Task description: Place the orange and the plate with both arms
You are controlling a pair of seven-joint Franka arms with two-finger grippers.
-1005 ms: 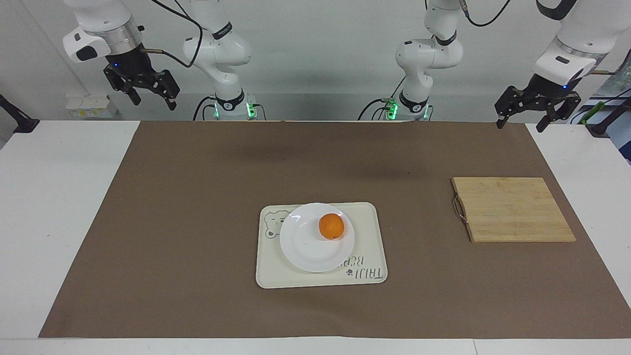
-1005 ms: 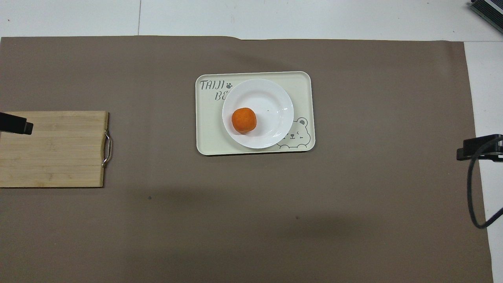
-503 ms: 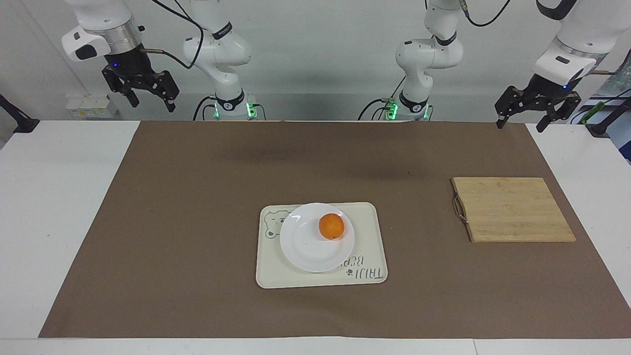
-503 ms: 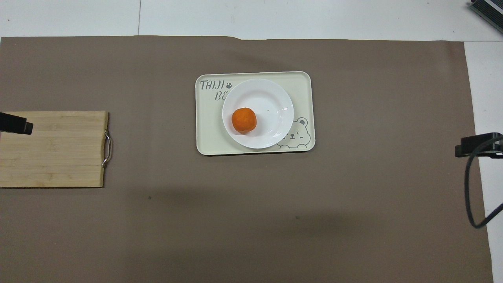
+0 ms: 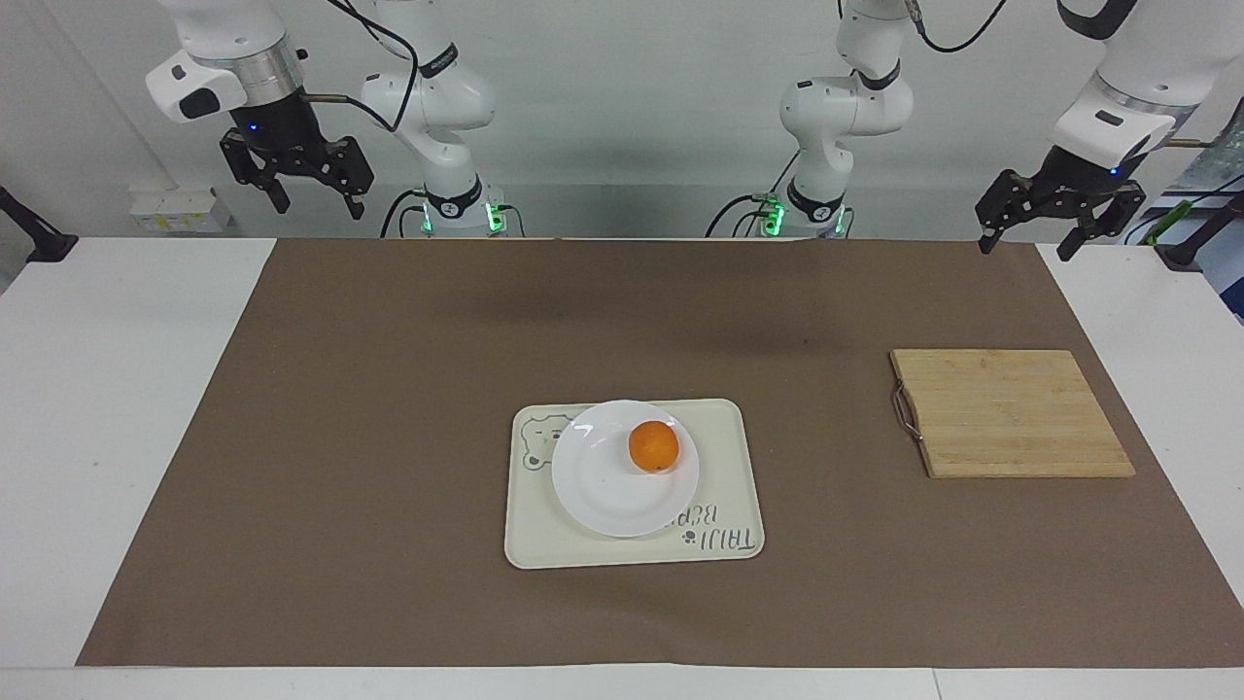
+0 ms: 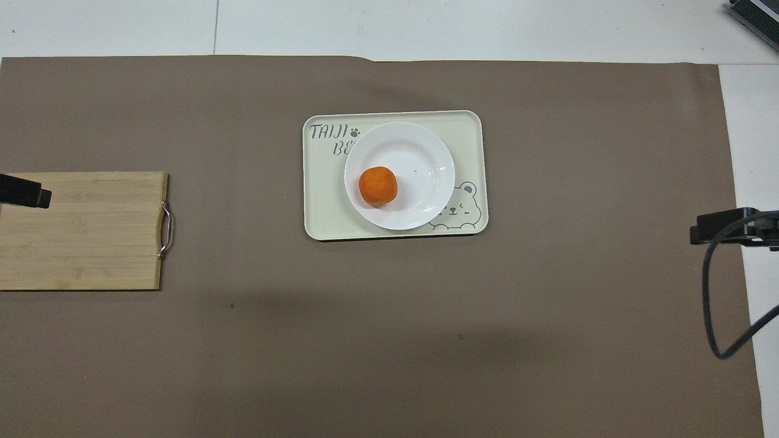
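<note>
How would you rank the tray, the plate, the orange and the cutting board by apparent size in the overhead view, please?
1. Tray and cutting board: unsure, since the board is cut off at the picture's edge, though its visible part looks smaller.
2. Plate, lying on the tray.
3. Orange, on the plate.

The tray (image 6: 468, 131) carries the only readable print. In the overhead view, dark grey capitals "TAIJI" with a small paw mark stand at its 10 o'clock corner; below them a second line starts "BE" and runs under the plate (image 6: 420, 152), the remainder hidden. In the facing view the same words sit upside down at the tray's (image 5: 724, 428) 5 o'clock corner.
</note>
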